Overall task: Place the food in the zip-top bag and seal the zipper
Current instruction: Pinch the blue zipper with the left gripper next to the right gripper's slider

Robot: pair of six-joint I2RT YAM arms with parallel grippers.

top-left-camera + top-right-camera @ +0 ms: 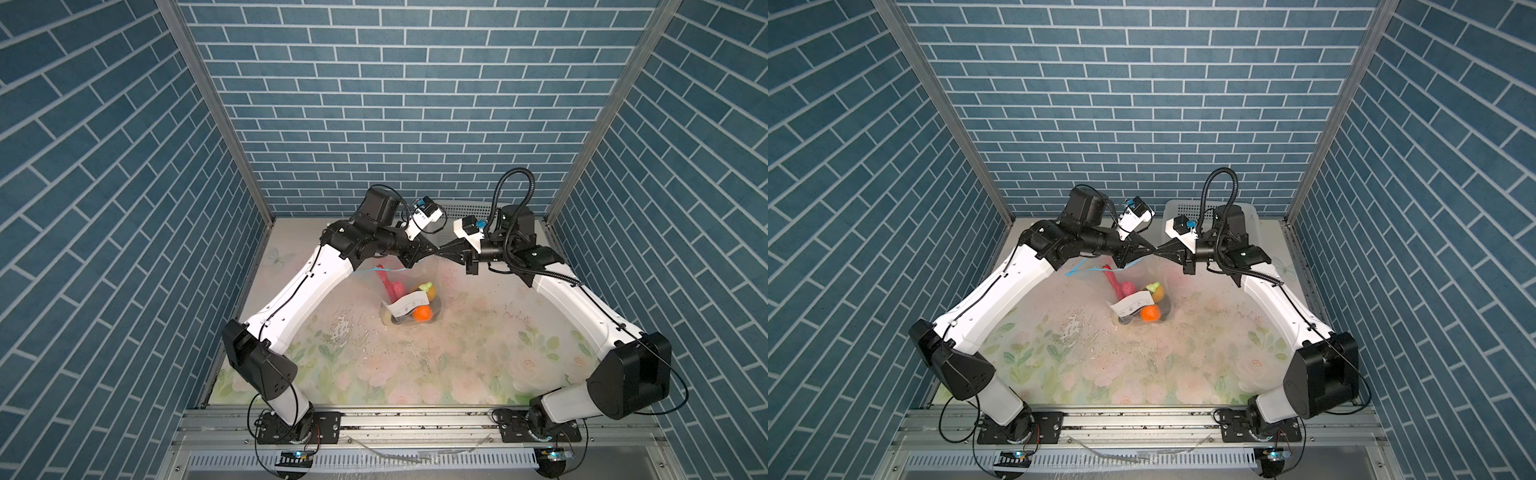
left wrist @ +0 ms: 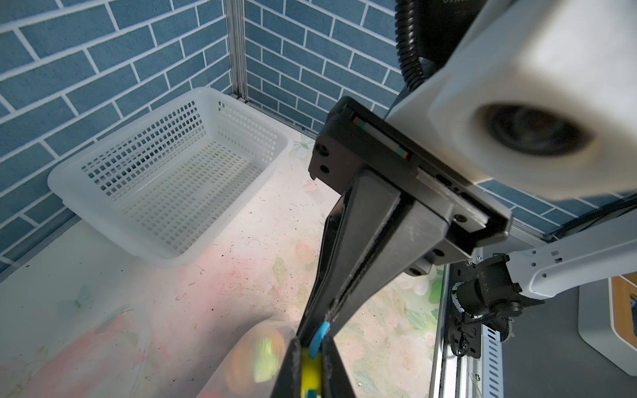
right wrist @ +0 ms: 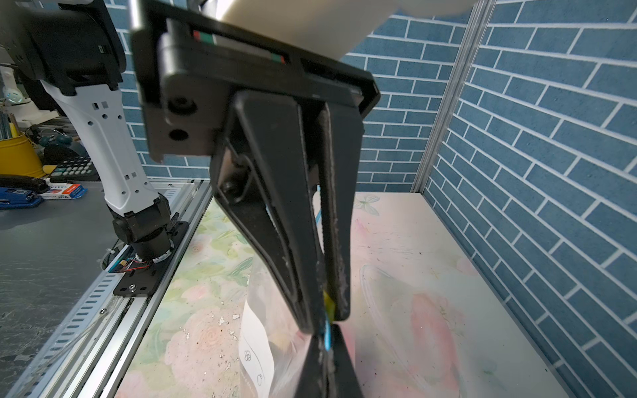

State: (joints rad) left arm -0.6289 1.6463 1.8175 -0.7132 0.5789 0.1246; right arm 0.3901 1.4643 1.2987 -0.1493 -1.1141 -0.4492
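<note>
Jaws of my left gripper (image 3: 327,306) pinching yellow slider tab (image 2: 309,370), right gripper (image 2: 325,318) tip to tip with it, clamped on blue zipper (image 3: 327,336), zip-top bag (image 1: 409,302) hanging below, food (image 1: 422,314) inside, over floral table (image 1: 478,353)

No words or numbers could be read. The white label (image 1: 409,304) toward 6 o'clock on the zip-top bag (image 1: 433,277) bore only small outline symbols. A red-and-blue packet (image 3: 65,191) on the grey bench (image 3: 44,262) carried print too small to read.
</note>
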